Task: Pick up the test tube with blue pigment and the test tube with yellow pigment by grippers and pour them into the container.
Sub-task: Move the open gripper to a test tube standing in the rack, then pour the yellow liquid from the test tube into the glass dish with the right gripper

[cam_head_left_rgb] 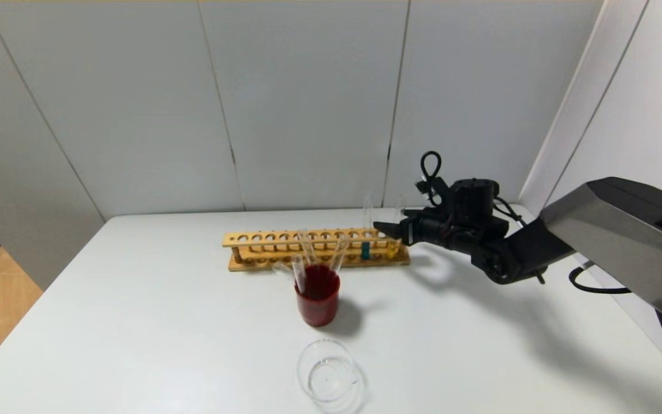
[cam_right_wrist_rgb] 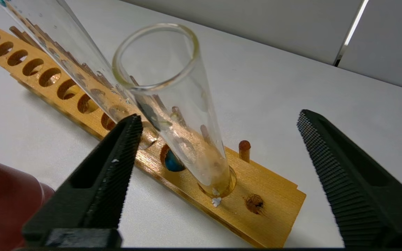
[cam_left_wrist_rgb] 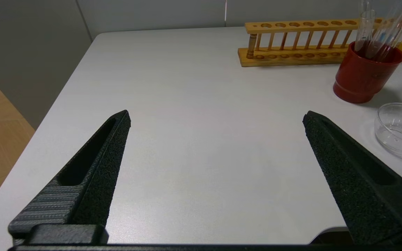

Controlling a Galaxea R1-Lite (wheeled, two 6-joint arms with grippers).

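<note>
White worktop (cam_head_left_rgb: 135,322), matte; grey panelled wall behind, wood floor at robot's left. Nearest: one container (cam_head_left_rgb: 330,376), clear. Beyond it, one red beaker (cam_head_left_rgb: 318,301) holding three or four clear tubes, count uncertain. Farther: one wooden rack (cam_head_left_rgb: 314,250); two filled tubes upright at its right end, test tube with blue pigment (cam_head_left_rgb: 365,249) beside test tube with yellow pigment (cam_head_left_rgb: 392,248). Right gripper (cam_head_left_rgb: 391,230) at rack's right end, jaws apart, yellow tube between them, untouched. Left gripper (cam_left_wrist_rgb: 216,120) high over bare worktop, jaws apart.
</note>
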